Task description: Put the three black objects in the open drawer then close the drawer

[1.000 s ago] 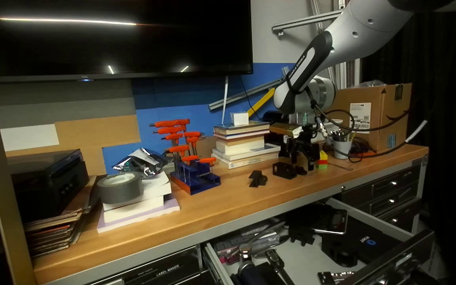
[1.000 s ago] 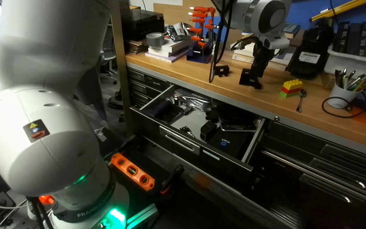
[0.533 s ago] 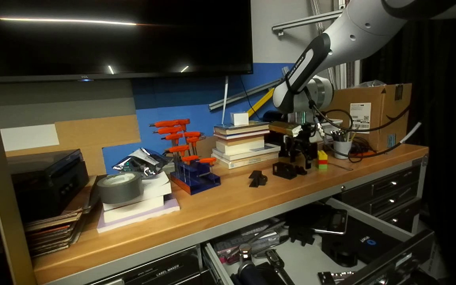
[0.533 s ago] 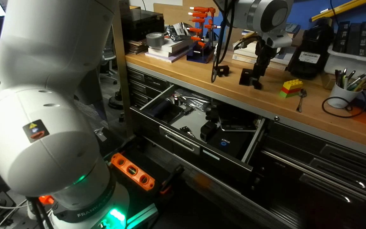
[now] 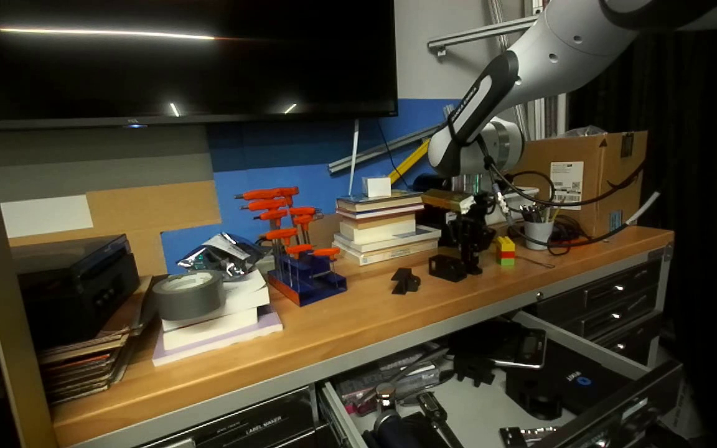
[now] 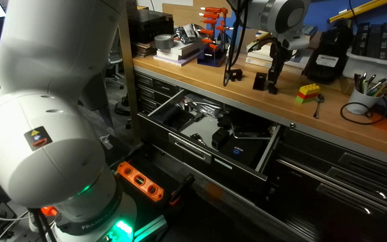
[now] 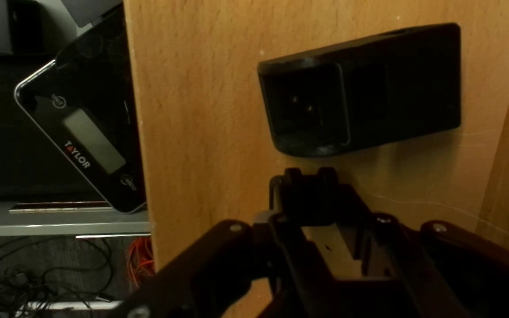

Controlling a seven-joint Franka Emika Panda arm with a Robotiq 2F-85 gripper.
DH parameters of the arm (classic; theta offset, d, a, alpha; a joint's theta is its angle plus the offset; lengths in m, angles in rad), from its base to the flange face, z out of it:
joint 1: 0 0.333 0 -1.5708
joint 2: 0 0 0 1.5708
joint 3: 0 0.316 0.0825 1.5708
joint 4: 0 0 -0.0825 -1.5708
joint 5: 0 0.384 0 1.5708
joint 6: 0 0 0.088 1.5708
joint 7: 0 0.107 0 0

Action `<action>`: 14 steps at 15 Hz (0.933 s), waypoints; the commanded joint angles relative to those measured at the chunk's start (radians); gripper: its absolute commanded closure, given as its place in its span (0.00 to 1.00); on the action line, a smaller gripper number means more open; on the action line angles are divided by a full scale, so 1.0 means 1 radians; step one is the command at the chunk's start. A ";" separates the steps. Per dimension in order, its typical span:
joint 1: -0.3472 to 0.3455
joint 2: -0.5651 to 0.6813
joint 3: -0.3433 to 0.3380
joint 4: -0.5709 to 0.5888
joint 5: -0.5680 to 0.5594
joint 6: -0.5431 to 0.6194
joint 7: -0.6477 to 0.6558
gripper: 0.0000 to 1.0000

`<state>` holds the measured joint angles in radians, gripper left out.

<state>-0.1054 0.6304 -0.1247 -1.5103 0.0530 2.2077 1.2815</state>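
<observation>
My gripper (image 5: 470, 261) is low over the wooden bench, its fingers drawn together. Pinched between the fingertips in the wrist view is a small dark lump with two bumps, the smallest of the three black objects (image 7: 306, 194). Just beyond it lies a hollow black block (image 7: 404, 84), apart from the fingers and also in both exterior views (image 5: 447, 268) (image 6: 260, 81). An angular black piece (image 5: 404, 281) rests farther along the bench. Below the bench edge the drawer (image 6: 227, 164) is pulled out, with tools, a scale and dark items inside.
Beside the gripper stand a toy-brick stack (image 6: 308, 93), a spoon (image 6: 318, 106) and a pen cup (image 6: 363, 101). Stacked books (image 5: 383, 239) are behind it. An orange-handled tool rack (image 5: 305, 277) is farther along. Cables hang from the arm.
The fingers, spread on either side of the small black object earlier, have come together on it. The arm shifted slightly; the other two black objects and the drawer stayed put.
</observation>
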 commanded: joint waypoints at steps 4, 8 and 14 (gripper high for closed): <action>0.009 -0.006 -0.007 -0.004 0.021 -0.001 -0.052 0.78; 0.020 -0.075 -0.007 -0.123 0.014 0.042 -0.100 0.78; 0.047 -0.242 -0.010 -0.388 0.004 0.121 -0.156 0.78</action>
<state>-0.0826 0.5076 -0.1247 -1.7120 0.0530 2.2701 1.1642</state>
